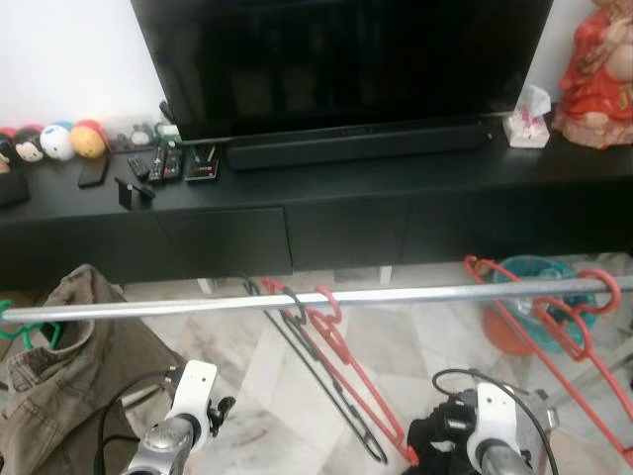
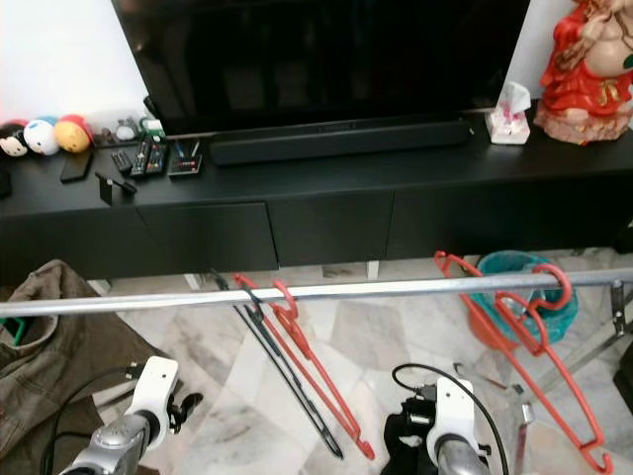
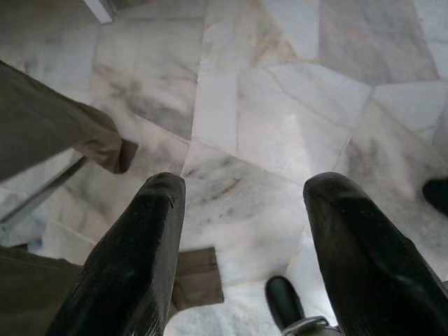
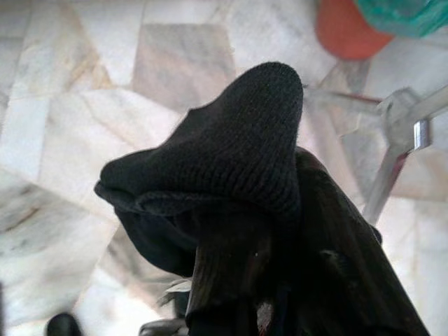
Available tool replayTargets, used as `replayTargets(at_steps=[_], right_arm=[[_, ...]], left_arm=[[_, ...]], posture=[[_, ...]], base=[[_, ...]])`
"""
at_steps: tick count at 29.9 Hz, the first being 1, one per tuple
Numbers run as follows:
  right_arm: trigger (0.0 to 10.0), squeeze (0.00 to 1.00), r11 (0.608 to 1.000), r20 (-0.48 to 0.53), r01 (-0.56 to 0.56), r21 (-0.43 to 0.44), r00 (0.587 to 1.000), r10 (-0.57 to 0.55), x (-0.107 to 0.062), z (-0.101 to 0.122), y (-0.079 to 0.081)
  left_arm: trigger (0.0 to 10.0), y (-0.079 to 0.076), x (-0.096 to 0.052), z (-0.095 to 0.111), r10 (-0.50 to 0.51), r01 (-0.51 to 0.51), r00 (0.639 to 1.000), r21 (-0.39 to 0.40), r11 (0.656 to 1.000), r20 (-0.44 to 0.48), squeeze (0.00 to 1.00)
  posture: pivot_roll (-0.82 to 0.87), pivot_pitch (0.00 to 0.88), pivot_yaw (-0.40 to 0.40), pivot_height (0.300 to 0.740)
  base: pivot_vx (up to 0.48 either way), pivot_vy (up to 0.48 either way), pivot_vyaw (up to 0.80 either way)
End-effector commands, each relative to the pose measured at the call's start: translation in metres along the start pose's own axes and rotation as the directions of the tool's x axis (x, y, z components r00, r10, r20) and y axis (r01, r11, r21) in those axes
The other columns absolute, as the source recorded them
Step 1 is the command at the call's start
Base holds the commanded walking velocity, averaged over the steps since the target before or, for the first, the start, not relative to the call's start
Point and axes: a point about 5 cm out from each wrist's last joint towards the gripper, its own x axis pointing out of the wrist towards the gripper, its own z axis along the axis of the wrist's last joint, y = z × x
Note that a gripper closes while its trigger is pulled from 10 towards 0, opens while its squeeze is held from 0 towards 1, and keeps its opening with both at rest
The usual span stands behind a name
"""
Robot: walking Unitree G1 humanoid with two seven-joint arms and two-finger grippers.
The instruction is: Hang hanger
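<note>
A silver rail [image 1: 415, 294] runs across in front of me at waist height. On it near the middle hang a red hanger [image 1: 341, 346] and a thin black hanger [image 1: 302, 341]. One more red hanger hangs at the rail's right end. My left gripper [image 3: 241, 189] is open above the marble floor, below the rail, with nothing between its fingers. My right gripper [image 4: 280, 182] points down at the floor, shut on a black knit cloth [image 4: 231, 140] that drapes over and hides its fingers. Both wrists [image 1: 193, 396] [image 1: 490, 421] sit low in front of the rail.
A brown garment [image 1: 59, 356] on a green hanger [image 1: 8, 322] hangs at the rail's left end. Behind the rail stands a long black TV console [image 1: 346, 213] with a TV, soundbar, remotes, plush balls and a red statue [image 1: 598, 69]. A teal and orange basket [image 1: 529, 297] sits on the floor at right.
</note>
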Motion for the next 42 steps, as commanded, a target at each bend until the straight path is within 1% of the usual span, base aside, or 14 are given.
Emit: replayTargets(at_steps=[1,4,18,28,30,32,33,34,35,36,39,40,41,42], right_arm=[[10.0,0.00,1.000,0.051,-0.010,0.003,0.999,0.009,0.002,0.011,0.004],[10.0,0.00,0.999,0.079,0.002,0.033,0.997,-0.005,0.003,0.017,0.001],[10.0,0.00,1.000,0.052,0.000,0.018,0.999,-0.001,0.003,0.012,0.002],[10.0,0.00,1.000,0.043,-0.003,0.021,0.999,0.002,0.002,0.010,0.003],[10.0,0.00,1.000,0.040,-0.007,0.021,0.999,0.006,0.002,0.009,0.004],[10.0,0.00,1.000,0.040,-0.007,0.021,0.999,0.006,0.002,0.009,0.004],[10.0,0.00,1.000,0.039,-0.009,0.021,0.999,0.008,0.002,0.009,0.004],[10.0,0.00,1.000,0.037,-0.011,0.021,0.999,0.010,0.002,0.008,0.004],[10.0,0.00,1.000,0.037,-0.011,0.021,0.999,0.010,0.002,0.008,0.004],[10.0,0.00,1.000,0.036,-0.011,0.021,0.999,0.010,0.002,0.008,0.004],[10.0,0.00,1.000,0.032,-0.014,0.020,0.999,0.013,0.002,0.007,0.005],[10.0,0.00,1.000,0.031,-0.014,0.019,0.999,0.014,0.002,0.007,0.005],[10.0,0.00,1.000,0.031,-0.014,0.019,0.999,0.014,0.002,0.007,0.005],[10.0,0.00,1.000,0.031,-0.016,0.018,0.999,0.015,0.001,0.007,0.005]], left_arm=[[10.0,0.004,-0.002,-0.004,0.014,-0.014,1.000,0.007,1.000,-0.015,0.00],[10.0,0.004,-0.002,-0.005,0.016,-0.016,1.000,0.000,1.000,-0.018,0.00],[10.0,0.003,-0.002,-0.006,0.010,-0.010,1.000,-0.002,1.000,-0.019,0.00],[10.0,0.006,-0.002,-0.006,0.041,-0.040,0.999,0.040,0.998,-0.029,0.00],[10.0,0.011,-0.003,-0.006,0.093,-0.090,0.995,0.094,0.991,-0.026,0.00],[10.0,0.011,-0.003,-0.006,0.093,-0.090,0.995,0.094,0.991,-0.026,0.00],[10.0,0.014,-0.004,-0.006,0.115,-0.111,0.993,0.120,0.987,-0.027,0.00],[10.0,0.024,-0.007,-0.006,0.180,-0.174,0.983,0.179,0.968,-0.021,0.00],[10.0,0.024,-0.007,-0.006,0.180,-0.174,0.983,0.179,0.968,-0.021,0.00],[10.0,0.028,-0.008,-0.005,0.199,-0.194,0.980,0.187,0.963,-0.011,0.00],[10.0,0.041,-0.013,0.000,0.271,-0.276,0.961,0.171,0.946,0.056,0.00],[10.0,0.044,-0.015,0.002,0.289,-0.298,0.954,0.170,0.939,0.078,0.00],[10.0,0.044,-0.015,0.002,0.289,-0.298,0.954,0.170,0.939,0.078,0.00],[10.0,0.049,-0.018,0.006,0.318,-0.336,0.940,0.171,0.926,0.121,0.00]], posture=[[-0.03,0.000,0.076,0.740],[-0.03,0.000,0.074,0.740],[-0.03,0.000,0.072,0.740],[-0.03,0.000,0.074,0.740],[-0.03,0.000,0.076,0.740],[-0.03,0.000,0.076,0.740],[-0.03,0.000,0.077,0.740],[-0.03,0.000,0.078,0.740],[-0.03,0.000,0.078,0.740],[-0.03,0.000,0.079,0.740],[-0.02,0.000,0.082,0.740],[-0.02,0.000,0.082,0.740],[-0.02,0.000,0.082,0.740],[-0.02,0.000,0.082,0.740]], base=[[0.000,-0.330,0.00],[0.000,-0.330,0.00],[0.000,-0.329,0.00],[0.000,0.000,0.00],[0.000,0.000,0.00],[0.000,0.000,0.00],[0.000,0.000,0.00],[0.000,0.000,0.00],[0.000,0.000,0.00],[0.000,0.000,0.00],[0.000,0.000,0.00],[0.000,0.000,0.00],[0.000,0.000,0.00],[0.000,0.000,0.00]])
